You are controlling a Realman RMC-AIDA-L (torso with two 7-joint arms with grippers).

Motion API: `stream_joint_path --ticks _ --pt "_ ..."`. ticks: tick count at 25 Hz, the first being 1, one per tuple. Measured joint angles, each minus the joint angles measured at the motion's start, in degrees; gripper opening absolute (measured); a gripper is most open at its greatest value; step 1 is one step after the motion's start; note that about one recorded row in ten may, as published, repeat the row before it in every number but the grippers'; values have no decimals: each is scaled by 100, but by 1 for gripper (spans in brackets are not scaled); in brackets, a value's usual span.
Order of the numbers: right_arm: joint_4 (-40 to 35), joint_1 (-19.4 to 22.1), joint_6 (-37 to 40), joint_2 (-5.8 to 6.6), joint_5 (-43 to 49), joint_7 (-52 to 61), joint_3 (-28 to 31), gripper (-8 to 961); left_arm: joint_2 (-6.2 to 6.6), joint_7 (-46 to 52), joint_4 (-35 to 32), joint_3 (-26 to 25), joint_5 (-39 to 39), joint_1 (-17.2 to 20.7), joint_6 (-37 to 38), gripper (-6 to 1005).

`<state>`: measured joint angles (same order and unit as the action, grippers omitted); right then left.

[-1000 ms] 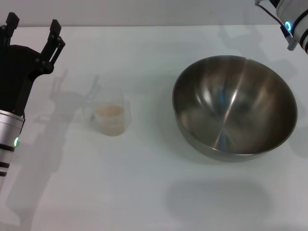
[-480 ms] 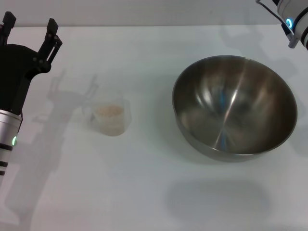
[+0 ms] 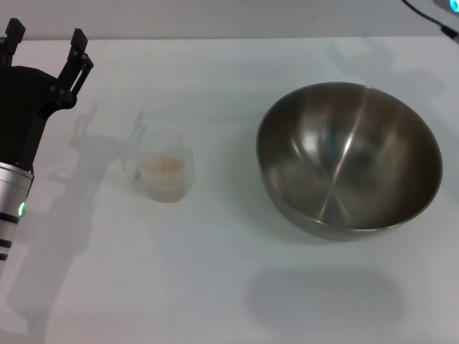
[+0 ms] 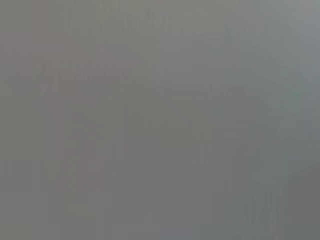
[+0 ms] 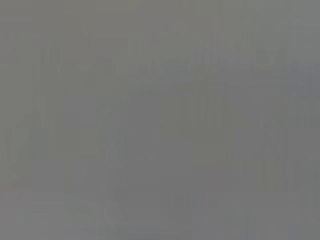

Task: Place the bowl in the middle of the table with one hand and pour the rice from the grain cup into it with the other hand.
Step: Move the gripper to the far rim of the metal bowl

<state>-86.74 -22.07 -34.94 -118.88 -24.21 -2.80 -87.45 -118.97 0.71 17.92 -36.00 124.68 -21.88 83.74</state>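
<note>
In the head view the steel bowl (image 3: 349,158) stands empty on the white table (image 3: 215,272), right of centre. The clear grain cup (image 3: 163,173) stands upright left of centre, with pale rice (image 3: 162,165) in it and its handle toward the far left. My left gripper (image 3: 44,37) is open and empty at the far left, beyond and left of the cup. Only a sliver of my right arm (image 3: 452,6) shows at the top right corner; its gripper is out of view. Both wrist views are plain grey and show nothing.
My right arm has drawn out of the top right corner. My left gripper has shifted slightly left and away. The bowl and cup have not moved.
</note>
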Motion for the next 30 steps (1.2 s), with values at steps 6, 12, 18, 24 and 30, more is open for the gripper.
stream_joint_path --ticks 6,12,18,24,30 --pt "-1232 -109 -2541 4 -12 5 611 722 4 0 0 -4 -6 17 -46 867" --pt "-1245 -660 -4715 24 -192 -404 1511 721 11 0 0 -73 -7 42 -47 867" --pt "-632 -1082 -5699 110 -207 -792 1845 721 11 0 -5 -145 -6 53 -68 867" --pt "-394 -1202 -5864 191 25 -1081 1955 722 14 0 -9 -144 -5 53 -69 867" --pt "238 -1318 -5870 252 108 -1480 2062 721 8 0 -4 -144 -5 51 -50 866"
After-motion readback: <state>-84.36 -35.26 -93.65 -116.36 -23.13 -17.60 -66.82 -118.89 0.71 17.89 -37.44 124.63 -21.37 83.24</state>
